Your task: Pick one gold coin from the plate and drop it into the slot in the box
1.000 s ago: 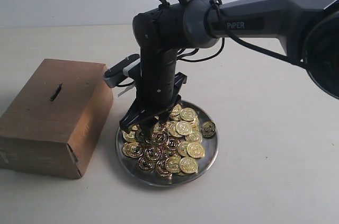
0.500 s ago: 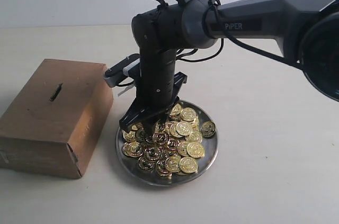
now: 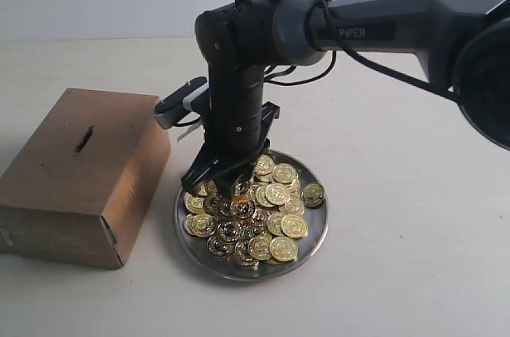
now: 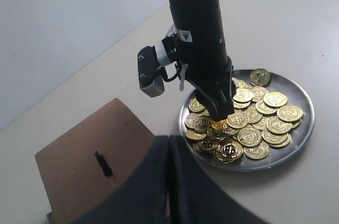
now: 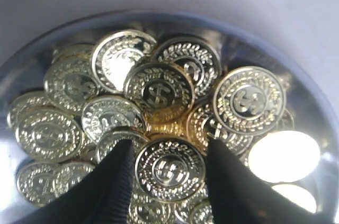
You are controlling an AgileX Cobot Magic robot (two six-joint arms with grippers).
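The silver plate (image 3: 318,229) holds a heap of gold coins (image 3: 275,221) just right of the brown box (image 3: 72,186); the dark box slot (image 3: 84,139) is on the box's top face. My right gripper (image 3: 217,187) points down into the left side of the heap. In the right wrist view its two dark fingers (image 5: 114,181) press both edges of one gold coin (image 5: 170,170), so the right gripper (image 5: 169,145) is shut on that coin. My left gripper (image 4: 169,142) hangs above the table near the box (image 4: 79,150), shut and empty; it is out of the exterior view.
The right arm's wrist camera (image 3: 179,106) juts out toward the box's upper right corner. The box's side stands close to the plate's left rim (image 3: 179,209). A pale wall runs behind the beige table (image 3: 398,273).
The right arm has risen a little, its fingertips now higher over the coin heap. The box and plate have not moved.
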